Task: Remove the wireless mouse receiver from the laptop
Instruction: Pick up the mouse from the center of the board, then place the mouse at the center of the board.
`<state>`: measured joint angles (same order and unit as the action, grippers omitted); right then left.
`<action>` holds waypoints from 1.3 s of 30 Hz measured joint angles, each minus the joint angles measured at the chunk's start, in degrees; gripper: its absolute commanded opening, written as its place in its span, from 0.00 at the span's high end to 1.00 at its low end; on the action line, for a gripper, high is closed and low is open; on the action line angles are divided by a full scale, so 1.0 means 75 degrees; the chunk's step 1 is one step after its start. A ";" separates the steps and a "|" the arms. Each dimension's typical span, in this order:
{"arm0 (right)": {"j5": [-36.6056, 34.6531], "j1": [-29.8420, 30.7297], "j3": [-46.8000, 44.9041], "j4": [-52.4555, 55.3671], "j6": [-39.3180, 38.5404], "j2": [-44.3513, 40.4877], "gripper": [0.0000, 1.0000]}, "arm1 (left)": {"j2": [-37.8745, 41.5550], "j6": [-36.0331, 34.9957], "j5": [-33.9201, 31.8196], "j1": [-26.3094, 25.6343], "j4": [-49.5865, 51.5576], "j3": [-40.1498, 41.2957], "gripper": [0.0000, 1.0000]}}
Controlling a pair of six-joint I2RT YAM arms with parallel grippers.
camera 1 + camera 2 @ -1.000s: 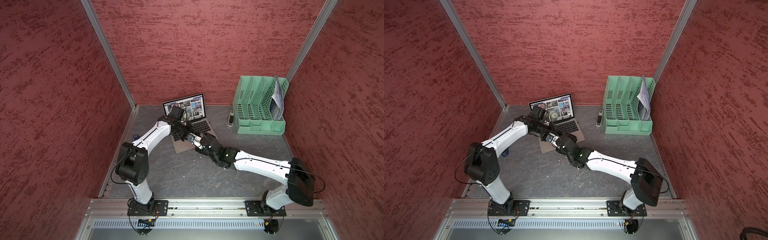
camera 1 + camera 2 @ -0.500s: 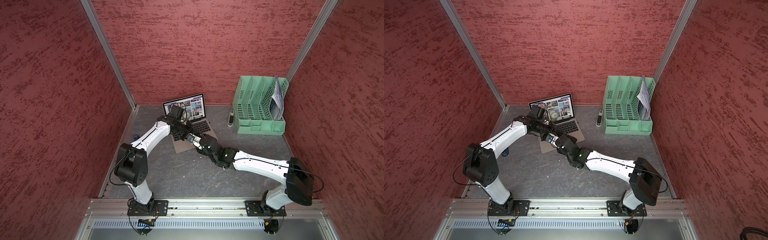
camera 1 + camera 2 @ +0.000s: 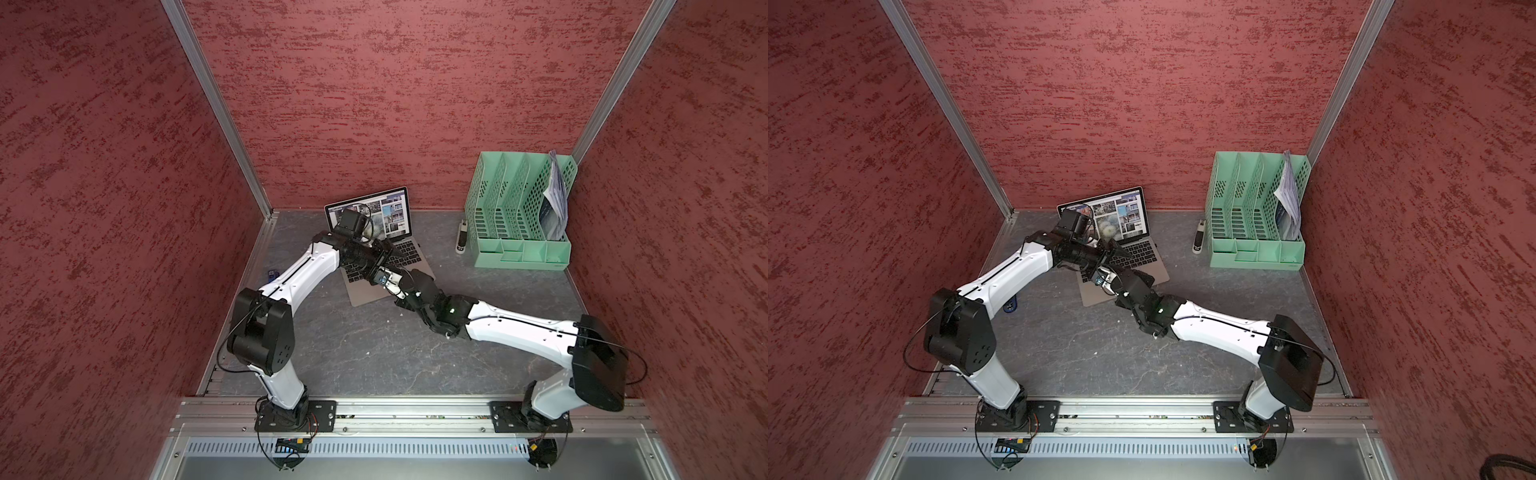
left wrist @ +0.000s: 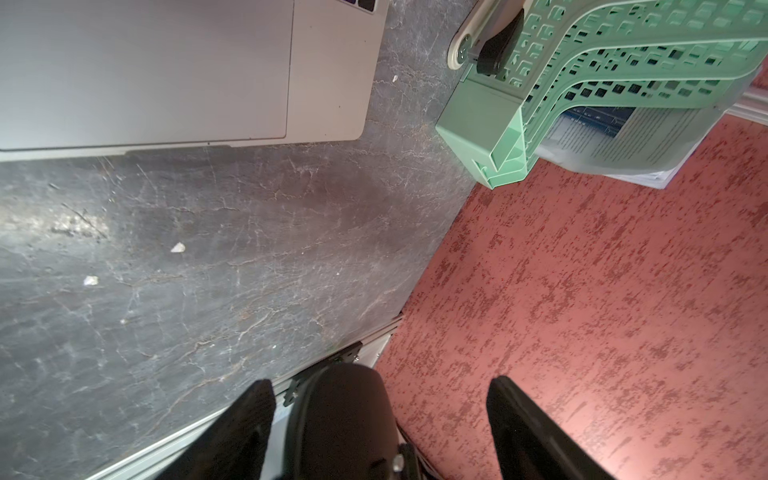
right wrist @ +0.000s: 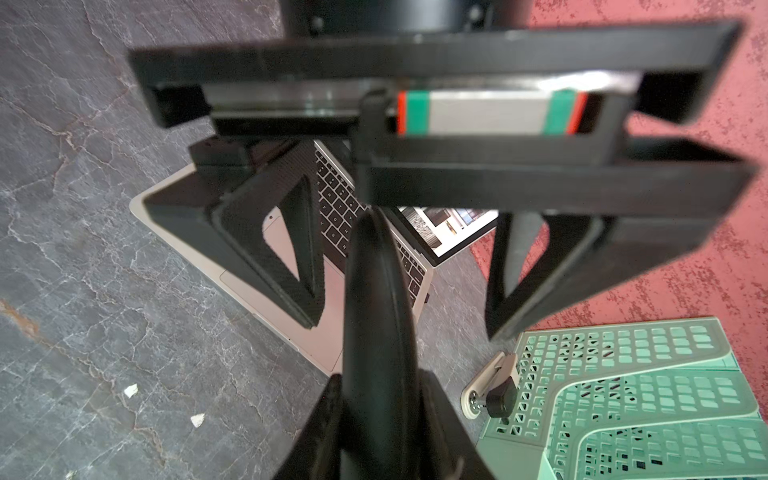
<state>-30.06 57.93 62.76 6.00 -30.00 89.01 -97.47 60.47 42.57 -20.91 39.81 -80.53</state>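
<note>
The silver-grey laptop (image 3: 365, 293) (image 3: 1096, 295) stands open at the back, its screen showing photos. A tiny dark stub, the wireless mouse receiver (image 5: 427, 296), sticks out of the laptop's (image 5: 328, 336) side edge near the keyboard's end. Both grippers meet above the trackpad. My right gripper (image 5: 380, 386) (image 3: 384, 279) is shut on a flat black oval mouse (image 5: 376, 291), seen edge-on. My left gripper (image 4: 380, 384) (image 3: 388, 254) faces it, jaws wide open around the mouse (image 4: 340, 415), with a clear gap on one side.
A green file organizer (image 3: 519, 208) with papers stands at the back right, and a beige-and-black stapler-like tool (image 3: 461, 237) lies beside it. A small blue gadget (image 3: 272, 274) lies by the left wall. Red walls close in on three sides.
My left gripper's jaws have sprung open off the mouse. My right gripper's jaws have closed in on it. Both arms have stayed almost in place above the laptop.
</note>
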 measured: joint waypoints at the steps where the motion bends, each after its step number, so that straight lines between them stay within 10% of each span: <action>1: 0.0029 0.0000 0.0020 0.0052 0.0029 0.0000 0.74 | 0.0000 -0.0012 0.0000 0.0012 0.0003 0.0000 0.11; 12: 0.1798 -0.0003 0.0612 0.2404 0.1810 -0.0463 0.74 | 0.0551 -0.1000 -0.0921 0.0810 0.0309 0.0012 0.05; 24: 0.6764 -0.1314 -0.0353 0.3689 0.3439 -0.1107 0.73 | 0.2477 -0.2291 -0.2734 0.1209 0.0589 0.0784 0.04; 39: 1.1782 -0.2489 0.1434 0.5342 0.2101 0.2885 0.74 | 0.3448 -0.2710 -0.3147 0.1125 0.0388 0.1912 0.03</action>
<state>58.30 39.27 73.52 46.06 -14.24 110.65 -71.61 40.14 18.96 -12.47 42.72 -66.19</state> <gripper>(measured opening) 0.291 0.963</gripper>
